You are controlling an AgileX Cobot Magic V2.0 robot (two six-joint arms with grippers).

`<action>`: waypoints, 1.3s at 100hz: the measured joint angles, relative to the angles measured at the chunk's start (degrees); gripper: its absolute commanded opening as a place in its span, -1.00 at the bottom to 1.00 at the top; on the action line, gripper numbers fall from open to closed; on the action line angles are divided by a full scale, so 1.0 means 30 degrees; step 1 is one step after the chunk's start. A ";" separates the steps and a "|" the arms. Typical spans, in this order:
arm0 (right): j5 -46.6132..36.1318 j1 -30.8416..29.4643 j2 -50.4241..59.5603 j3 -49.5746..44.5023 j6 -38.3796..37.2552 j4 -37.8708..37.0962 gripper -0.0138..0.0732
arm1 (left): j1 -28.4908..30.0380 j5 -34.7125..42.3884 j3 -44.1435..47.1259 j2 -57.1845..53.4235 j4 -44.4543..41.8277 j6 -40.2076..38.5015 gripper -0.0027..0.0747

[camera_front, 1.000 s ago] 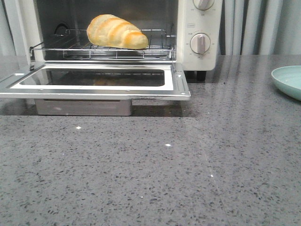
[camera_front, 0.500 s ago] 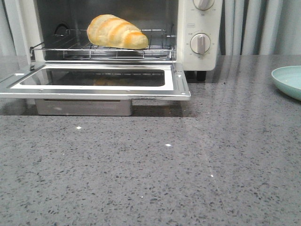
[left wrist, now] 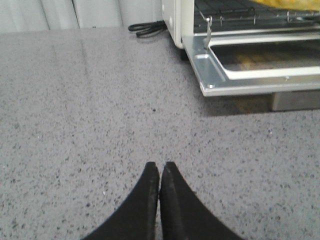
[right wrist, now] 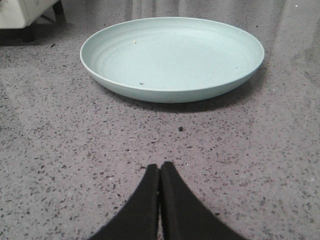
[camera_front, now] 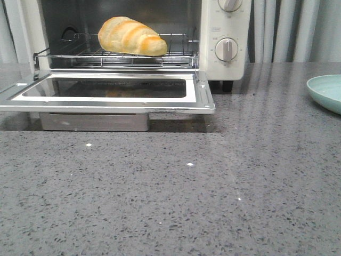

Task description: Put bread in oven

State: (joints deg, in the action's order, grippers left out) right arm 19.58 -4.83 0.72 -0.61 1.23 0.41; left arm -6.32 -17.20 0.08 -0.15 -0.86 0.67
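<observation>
Left gripper (left wrist: 159, 172) hovers over the speckled tabletop (camera_front: 170, 202), jaws pressed together, empty. Bread (camera_front: 132, 36) lies on the wire rack inside the oven (camera_front: 226, 37), door down. Right gripper (right wrist: 159, 172), jaws closed and empty, faces the green plate (right wrist: 172, 55).

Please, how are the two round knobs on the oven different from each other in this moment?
In the front view, the upper knob is cut off by the picture's top edge, while the lower knob shows whole. The lower knob's grip bar stands upright; the upper knob's bar is only partly visible. Printed marks ring the lower knob; the upper knob's marks are mostly out of frame. Both are cream-white, on the oven panel right of the open door.
</observation>
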 measured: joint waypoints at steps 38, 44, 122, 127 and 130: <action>0.0000 0.0000 0.0000 0.0000 0.0000 0.0000 -0.80 | 0.0444 -0.0652 0.0000 0.0000 -0.0556 -0.0047 -0.99; 0.0000 0.0000 0.0000 0.0000 0.0000 0.0000 -0.80 | 0.0642 -0.0652 0.0000 0.0000 -0.0588 -0.0060 -0.99; 0.0000 0.0000 0.0000 0.0000 0.0000 0.0000 -0.80 | 0.1421 -0.0652 0.0000 0.0000 -0.0588 -0.0090 -0.99; 0.0000 0.0000 0.0000 0.0000 0.0000 0.0000 -0.80 | 0.1421 -0.0652 0.0000 0.0000 -0.0588 -0.0090 -0.99; 0.0000 0.0000 0.0000 0.0000 0.0000 0.0000 -0.80 | 0.1421 -0.0652 0.0000 0.0000 -0.0588 -0.0090 -0.99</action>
State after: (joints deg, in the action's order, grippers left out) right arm 19.58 -4.83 0.72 -0.61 1.23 0.41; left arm -2.06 -19.16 0.08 -0.15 -2.62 0.40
